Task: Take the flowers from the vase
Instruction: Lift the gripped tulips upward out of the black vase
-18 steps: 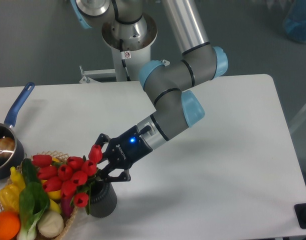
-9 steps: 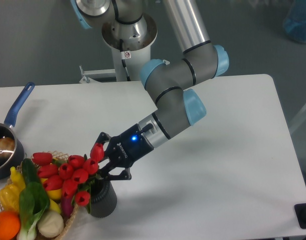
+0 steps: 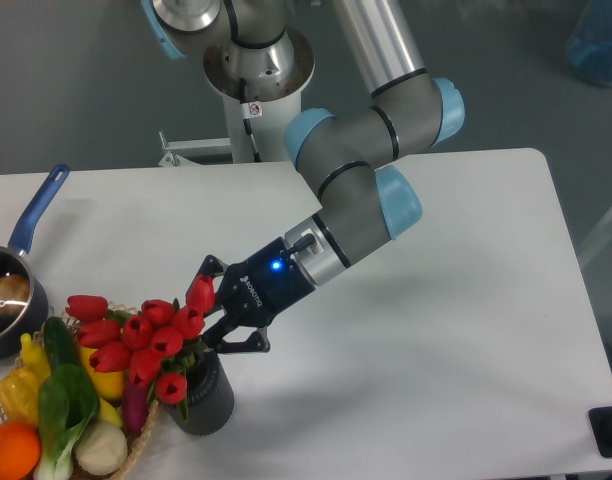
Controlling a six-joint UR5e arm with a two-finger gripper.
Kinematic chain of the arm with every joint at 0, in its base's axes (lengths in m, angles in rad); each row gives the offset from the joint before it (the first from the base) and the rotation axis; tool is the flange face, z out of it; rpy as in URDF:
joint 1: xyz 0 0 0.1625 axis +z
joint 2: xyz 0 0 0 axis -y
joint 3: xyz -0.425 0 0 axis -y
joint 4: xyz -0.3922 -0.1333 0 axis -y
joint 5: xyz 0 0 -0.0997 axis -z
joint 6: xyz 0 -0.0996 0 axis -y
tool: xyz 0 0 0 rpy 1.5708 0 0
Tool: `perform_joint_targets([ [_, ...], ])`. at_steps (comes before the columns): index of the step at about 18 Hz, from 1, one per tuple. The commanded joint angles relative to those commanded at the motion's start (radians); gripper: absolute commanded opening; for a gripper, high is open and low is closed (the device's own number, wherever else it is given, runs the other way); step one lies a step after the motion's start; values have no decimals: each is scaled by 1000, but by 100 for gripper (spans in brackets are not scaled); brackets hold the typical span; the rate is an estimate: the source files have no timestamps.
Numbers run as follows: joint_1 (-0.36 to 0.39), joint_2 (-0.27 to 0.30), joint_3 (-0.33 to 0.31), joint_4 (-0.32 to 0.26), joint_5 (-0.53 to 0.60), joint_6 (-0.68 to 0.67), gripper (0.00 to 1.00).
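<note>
With the gripper [image 3: 208,318] closed around the stems of the flowers [image 3: 146,335], whose lower ends sit in the vase [image 3: 208,398] beside the basket [image 3: 136,455], extraction appears under way, and the next move calls for a straight upward lift.

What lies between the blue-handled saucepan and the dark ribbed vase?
The wicker basket of vegetables, with the red tulip flowers leaning over it from the vase; saucepan.

Lighting was even and diffuse from overhead, the white table [image 3: 466,330] bright without glare, shadows soft under the vase [image 3: 208,398], focus sharp, no visible blur.
</note>
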State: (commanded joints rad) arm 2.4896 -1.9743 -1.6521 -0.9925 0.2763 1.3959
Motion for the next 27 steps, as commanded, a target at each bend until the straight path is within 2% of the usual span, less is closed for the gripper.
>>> perform_joint_targets([
  [7,17,15,-2,0,-68,-3,30],
  [17,22,40,-5,-2,-72,-38,30],
  [27,37,69,-3,-2,-132,-83,29],
])
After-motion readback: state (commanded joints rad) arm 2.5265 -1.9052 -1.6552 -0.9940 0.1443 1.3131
